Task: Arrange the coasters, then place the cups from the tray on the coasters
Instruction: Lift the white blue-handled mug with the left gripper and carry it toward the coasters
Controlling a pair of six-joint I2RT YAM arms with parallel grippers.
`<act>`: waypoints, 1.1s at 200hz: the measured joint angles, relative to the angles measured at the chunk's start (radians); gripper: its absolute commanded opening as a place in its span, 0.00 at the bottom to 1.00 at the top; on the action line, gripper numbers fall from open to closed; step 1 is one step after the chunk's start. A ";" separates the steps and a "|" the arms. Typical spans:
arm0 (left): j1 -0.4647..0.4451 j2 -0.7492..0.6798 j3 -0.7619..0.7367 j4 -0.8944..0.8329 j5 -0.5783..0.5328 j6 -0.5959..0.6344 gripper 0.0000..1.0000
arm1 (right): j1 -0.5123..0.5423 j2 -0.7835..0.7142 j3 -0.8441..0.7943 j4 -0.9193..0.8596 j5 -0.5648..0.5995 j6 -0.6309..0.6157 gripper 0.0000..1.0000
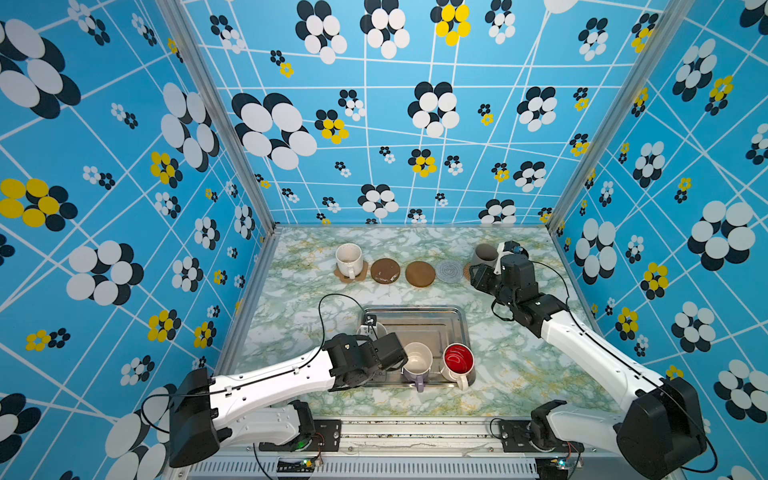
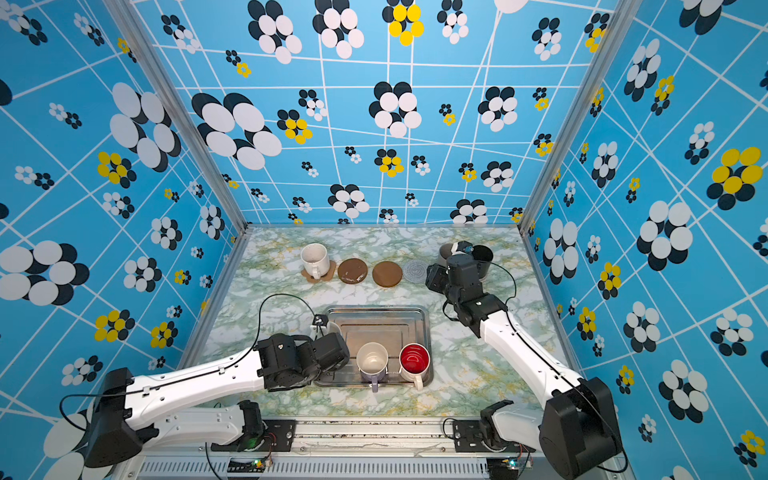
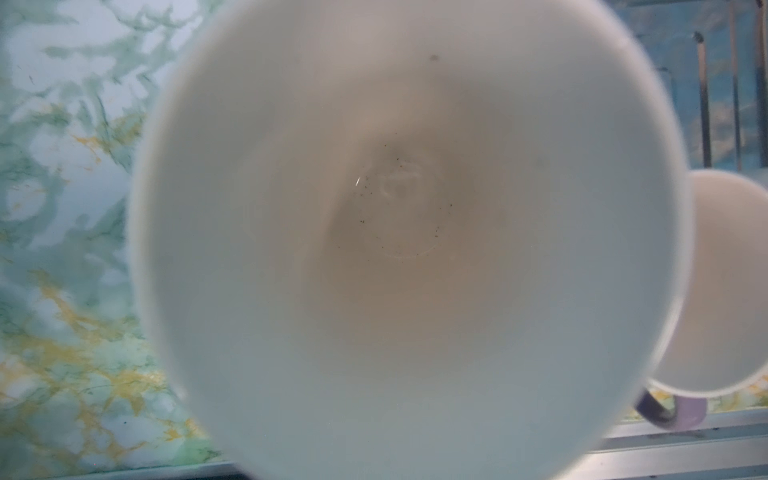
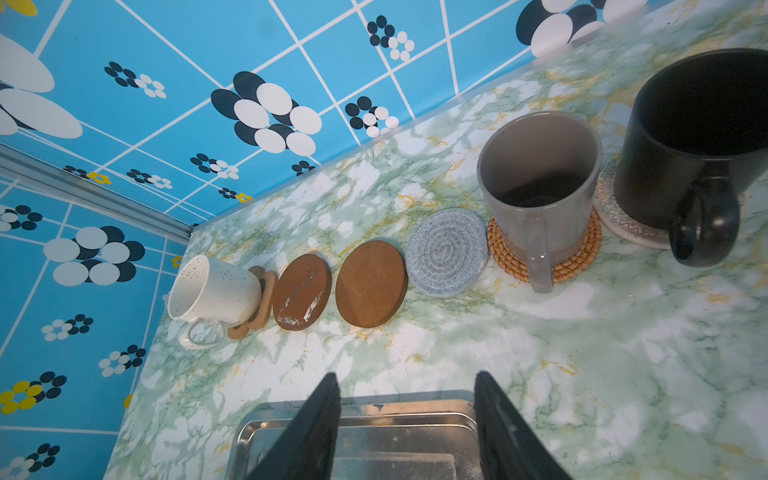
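A row of coasters lies along the back: a paw coaster (image 1: 362, 275) under the cream cup (image 1: 348, 257), two brown discs (image 1: 385, 271) (image 1: 420, 274), a grey woven round (image 1: 449, 272), and a rattan round (image 4: 582, 257) under the grey cup (image 4: 540, 187). The black cup (image 4: 698, 145) stands on a white patterned coaster (image 4: 623, 228). In the tray (image 1: 457, 328) stand the lilac cup (image 1: 417, 361) and the red-inside cup (image 1: 458, 359). My left gripper (image 1: 388, 349) is at the tray's left; a pale bluish cup (image 3: 399, 249) fills its wrist view and hides the fingers. My right gripper (image 4: 405, 374) is open and empty, in front of the grey cup.
Patterned blue walls close the marble table (image 1: 519, 374) on three sides. The right arm (image 1: 582, 345) slants across the table's right side. The left arm (image 1: 270, 378) lies low along the front left. A metal rail (image 1: 415, 432) runs along the front edge.
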 measured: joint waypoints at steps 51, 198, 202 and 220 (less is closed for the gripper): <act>0.134 0.126 0.154 0.003 0.003 0.159 0.00 | 0.000 -0.001 0.000 -0.001 -0.008 -0.001 0.54; 0.424 0.441 0.474 0.117 0.120 0.451 0.00 | 0.000 -0.016 0.000 -0.010 -0.009 -0.035 0.54; 0.431 0.454 0.488 0.118 0.123 0.459 0.00 | 0.000 -0.017 0.000 -0.010 -0.009 -0.036 0.54; 0.463 0.504 0.548 0.123 0.135 0.485 0.00 | 0.000 -0.022 0.000 -0.013 -0.009 -0.042 0.54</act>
